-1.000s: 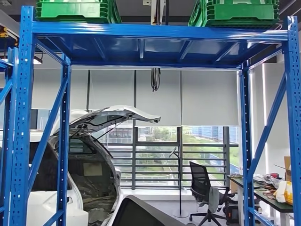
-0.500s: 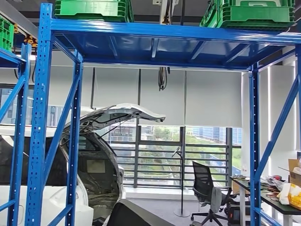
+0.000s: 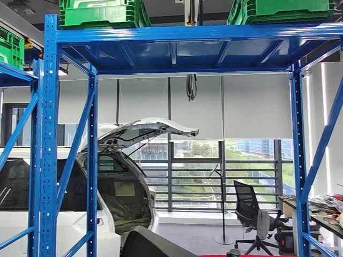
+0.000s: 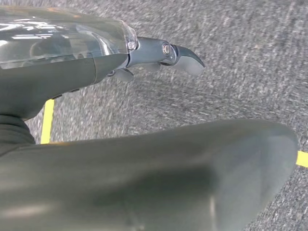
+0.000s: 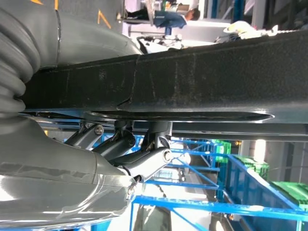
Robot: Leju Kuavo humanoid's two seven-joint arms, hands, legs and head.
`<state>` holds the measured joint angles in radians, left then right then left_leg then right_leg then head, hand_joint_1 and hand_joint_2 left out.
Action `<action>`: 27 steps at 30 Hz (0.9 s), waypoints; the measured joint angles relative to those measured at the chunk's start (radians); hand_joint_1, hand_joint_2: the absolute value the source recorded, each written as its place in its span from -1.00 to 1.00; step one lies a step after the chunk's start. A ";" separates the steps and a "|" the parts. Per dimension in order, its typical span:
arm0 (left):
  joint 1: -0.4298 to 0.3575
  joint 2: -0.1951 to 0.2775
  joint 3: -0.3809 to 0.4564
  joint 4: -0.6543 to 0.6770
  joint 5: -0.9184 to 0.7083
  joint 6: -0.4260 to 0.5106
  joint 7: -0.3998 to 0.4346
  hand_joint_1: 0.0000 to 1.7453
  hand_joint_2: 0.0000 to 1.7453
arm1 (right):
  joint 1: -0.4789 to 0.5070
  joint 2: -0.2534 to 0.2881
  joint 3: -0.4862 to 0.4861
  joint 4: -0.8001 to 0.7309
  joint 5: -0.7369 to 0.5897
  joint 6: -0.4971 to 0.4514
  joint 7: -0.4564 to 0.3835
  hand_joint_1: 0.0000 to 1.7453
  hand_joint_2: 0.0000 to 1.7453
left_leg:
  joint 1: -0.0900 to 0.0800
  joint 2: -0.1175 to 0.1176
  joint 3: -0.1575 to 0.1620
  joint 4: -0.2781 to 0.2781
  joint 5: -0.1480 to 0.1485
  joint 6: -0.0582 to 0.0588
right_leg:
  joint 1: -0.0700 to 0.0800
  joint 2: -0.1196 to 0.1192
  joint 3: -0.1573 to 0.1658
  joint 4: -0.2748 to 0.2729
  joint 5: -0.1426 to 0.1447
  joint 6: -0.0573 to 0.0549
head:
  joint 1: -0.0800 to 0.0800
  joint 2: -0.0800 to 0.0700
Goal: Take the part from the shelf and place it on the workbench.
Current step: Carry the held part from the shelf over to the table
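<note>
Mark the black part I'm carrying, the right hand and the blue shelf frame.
black part (image 5: 203, 82), right wrist view, on its long dark face.
right hand (image 5: 123, 144), right wrist view, on a dark finger under the part.
blue shelf frame (image 3: 194, 33), head view, on its top front beam.

Robot hand (image 4: 165, 50) over grey carpet (image 4: 247, 72)

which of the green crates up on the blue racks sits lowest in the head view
The green crate at the far left edge, on the neighbouring rack's shelf. The other two crates stand on the top shelf of the main blue rack, higher in the picture.
</note>
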<state>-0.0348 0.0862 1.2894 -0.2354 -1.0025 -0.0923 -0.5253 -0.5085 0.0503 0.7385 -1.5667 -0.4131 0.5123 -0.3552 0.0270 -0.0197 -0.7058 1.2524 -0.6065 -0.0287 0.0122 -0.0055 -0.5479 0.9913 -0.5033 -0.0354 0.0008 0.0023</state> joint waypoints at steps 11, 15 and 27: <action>-0.002 0.009 0.032 0.000 -0.005 -0.001 0.020 -1.00 1.00 | -0.036 -0.065 0.038 0.043 0.108 0.009 -0.027 1.00 1.00 | -0.010 0.028 0.118 -0.233 0.125 0.037 | 0.003 -0.021 -0.055 0.128 -0.084 0.038 | 0.000 0.000; -0.007 0.009 0.041 0.000 -0.010 0.004 0.027 -1.00 1.00 | -0.039 -0.088 0.051 0.042 0.134 0.008 -0.033 1.00 1.00 | -0.009 -0.007 0.116 -0.233 0.128 0.042 | -0.007 -0.003 -0.134 0.301 -0.134 0.048 | 0.000 0.000; -0.007 0.009 0.045 0.000 -0.037 0.011 0.042 -1.00 1.00 | -0.048 -0.127 0.088 0.025 0.171 0.012 -0.049 1.00 1.00 | -0.006 -0.013 0.036 -0.096 0.055 0.003 | -0.015 0.010 -0.016 0.012 0.007 0.009 | 0.000 0.000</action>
<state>-0.0416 0.0948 1.3339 -0.2354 -1.0396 -0.0810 -0.4836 -0.5568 -0.0764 0.8263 -1.5414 -0.2425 0.5245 -0.4040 0.0211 -0.0327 -0.6703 1.1563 -0.5513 -0.0261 -0.0024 0.0047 -0.5639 1.0035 -0.4964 -0.0260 0.0008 0.0023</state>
